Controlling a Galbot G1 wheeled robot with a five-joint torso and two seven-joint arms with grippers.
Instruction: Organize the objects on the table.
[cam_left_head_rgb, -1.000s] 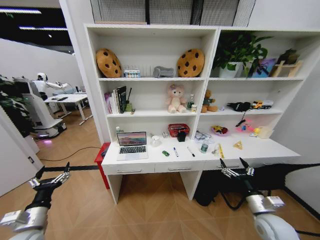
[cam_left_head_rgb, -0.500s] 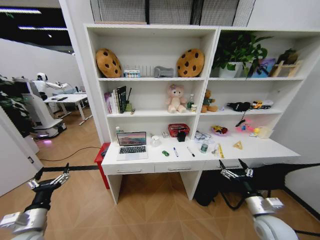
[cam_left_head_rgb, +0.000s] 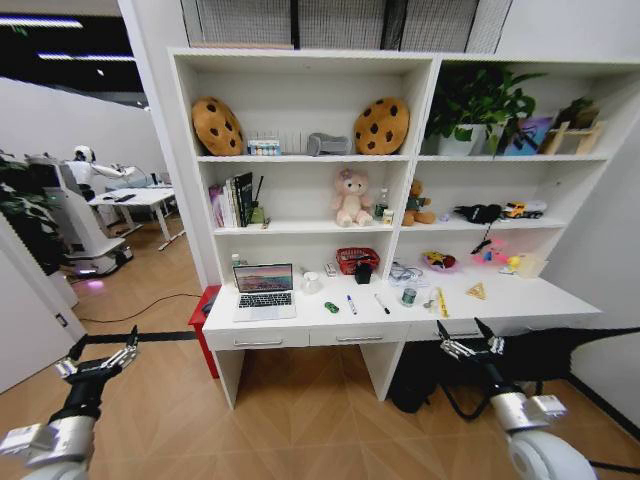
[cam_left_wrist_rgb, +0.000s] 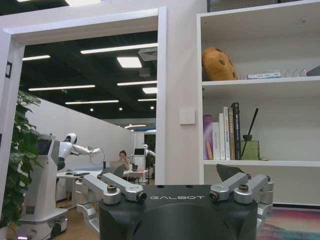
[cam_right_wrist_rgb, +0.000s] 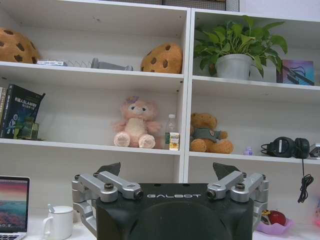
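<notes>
room: a white table (cam_left_head_rgb: 520, 300) built into tall shelving stood ahead.
clutter: laptop (cam_left_head_rgb: 264, 290) at its left end, mug (cam_left_head_rgb: 311, 283), pens and short can toward the middle.
left gripper (cam_left_head_rgb: 100, 357): jaws wide, empty, high and well short of the laptop.
right gripper (cam_left_head_rgb: 470, 345): jaws wide, empty, well above desk height, nearer the can.

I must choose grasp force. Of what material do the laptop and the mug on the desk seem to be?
The laptop looks like matte silver metal, judging by its even grey casing, though painted plastic is possible. The mug looks like glazed white ceramic: smooth, thick-walled, with a looped handle.
</notes>
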